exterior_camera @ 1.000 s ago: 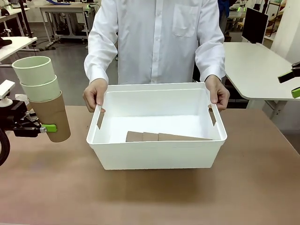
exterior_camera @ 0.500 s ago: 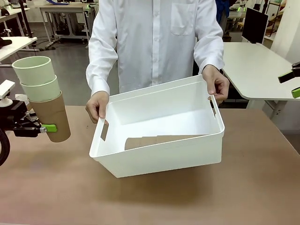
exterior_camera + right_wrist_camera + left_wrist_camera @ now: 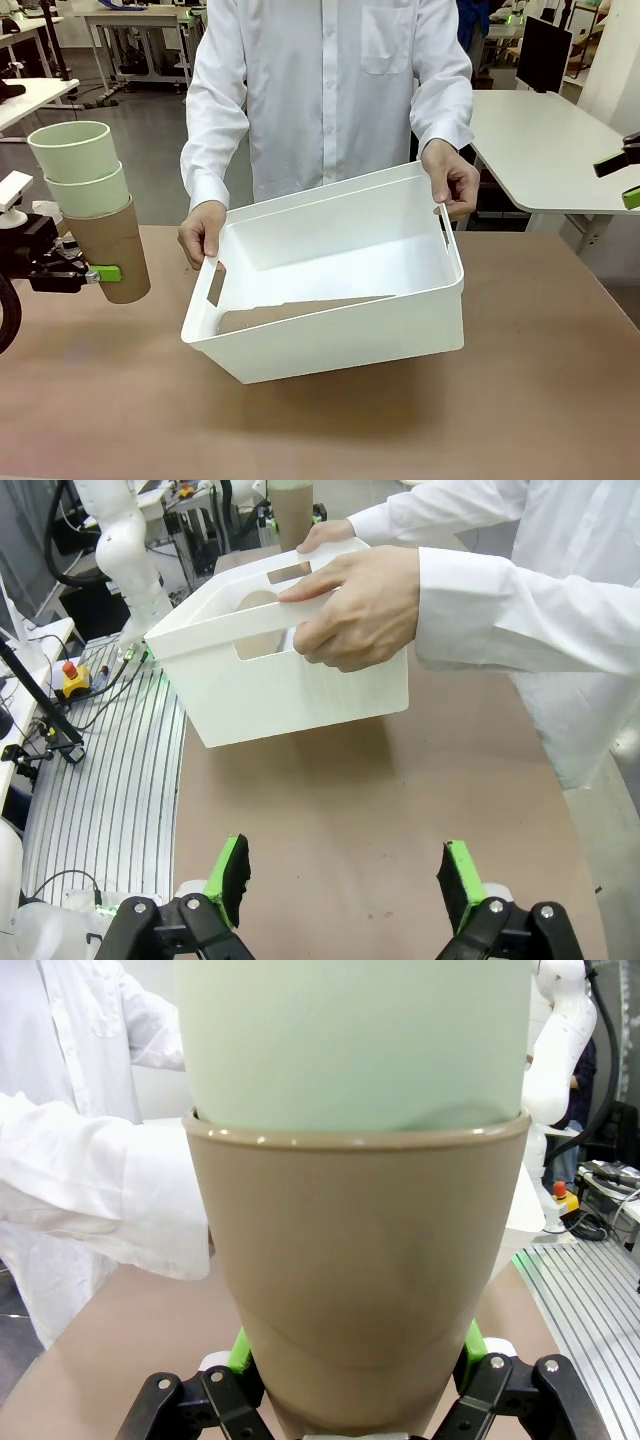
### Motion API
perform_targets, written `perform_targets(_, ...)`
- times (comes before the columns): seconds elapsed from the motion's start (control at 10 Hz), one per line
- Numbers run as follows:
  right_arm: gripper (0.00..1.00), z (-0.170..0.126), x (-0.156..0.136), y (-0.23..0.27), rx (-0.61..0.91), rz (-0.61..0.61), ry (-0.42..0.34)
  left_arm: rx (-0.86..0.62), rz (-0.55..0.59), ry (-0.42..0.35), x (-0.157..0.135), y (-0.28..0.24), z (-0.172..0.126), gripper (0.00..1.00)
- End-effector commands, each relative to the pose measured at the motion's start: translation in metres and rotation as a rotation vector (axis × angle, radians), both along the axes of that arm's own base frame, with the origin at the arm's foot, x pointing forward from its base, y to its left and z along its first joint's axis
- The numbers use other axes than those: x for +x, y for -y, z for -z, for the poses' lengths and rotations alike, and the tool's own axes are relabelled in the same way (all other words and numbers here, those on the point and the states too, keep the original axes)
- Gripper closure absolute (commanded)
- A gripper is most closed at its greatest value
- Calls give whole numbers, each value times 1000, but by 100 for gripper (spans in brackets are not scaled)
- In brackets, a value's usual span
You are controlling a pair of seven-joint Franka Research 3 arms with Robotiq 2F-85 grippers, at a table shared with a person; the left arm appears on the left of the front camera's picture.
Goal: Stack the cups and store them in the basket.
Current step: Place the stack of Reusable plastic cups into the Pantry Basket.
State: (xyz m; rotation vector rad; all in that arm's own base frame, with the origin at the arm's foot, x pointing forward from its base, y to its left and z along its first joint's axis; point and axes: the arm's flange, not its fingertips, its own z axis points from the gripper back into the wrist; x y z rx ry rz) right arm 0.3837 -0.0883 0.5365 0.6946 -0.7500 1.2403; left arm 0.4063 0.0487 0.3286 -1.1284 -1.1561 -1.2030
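My left gripper point(image 3: 100, 272) is shut on a tan cup point(image 3: 108, 250) at the table's left, held off the surface. Two mint green cups point(image 3: 75, 165) are nested in it. In the left wrist view the tan cup point(image 3: 355, 1280) sits between my gripper's point(image 3: 355, 1375) green pads, with a mint cup point(image 3: 350, 1040) rising from it. A person holds the white basket point(image 3: 340, 330) by both handles, lifted and tilted, its left end lower. Tan cups point(image 3: 300, 312) lie nested on their side inside it. My right gripper point(image 3: 345, 875) is open and holds nothing; it hovers off the table's right edge point(image 3: 620, 180).
The person's hand point(image 3: 355, 605) grips the basket point(image 3: 300, 695) handle nearest my right gripper. The person stands at the far edge in a white shirt point(image 3: 330, 90). Bare brown tabletop point(image 3: 320, 430) lies in front of the basket. A white desk point(image 3: 550, 150) stands behind on the right.
The person has tilted the basket, left end down. The tan cups inside shifted with it. Neither arm has moved.
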Motion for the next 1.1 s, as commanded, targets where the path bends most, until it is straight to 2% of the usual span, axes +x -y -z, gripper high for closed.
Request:
perform_targets(0.0, 0, -5, 0, -1, 19, 10, -9, 40, -36, -20, -13, 1, -44, 16)
perform_targets(0.3, 0, -5, 0, -1, 19, 10, -9, 203, -51, -19, -37, 17, -124, 16)
perform_targets(0.7, 0, -5, 0, -1, 19, 10, -9, 521, -98, 1, -53, 88, -212, 16)
perform_targets(1.0, 0, -5, 0, -1, 19, 10, -9, 682, -99, -12, -37, 152, -226, 16)
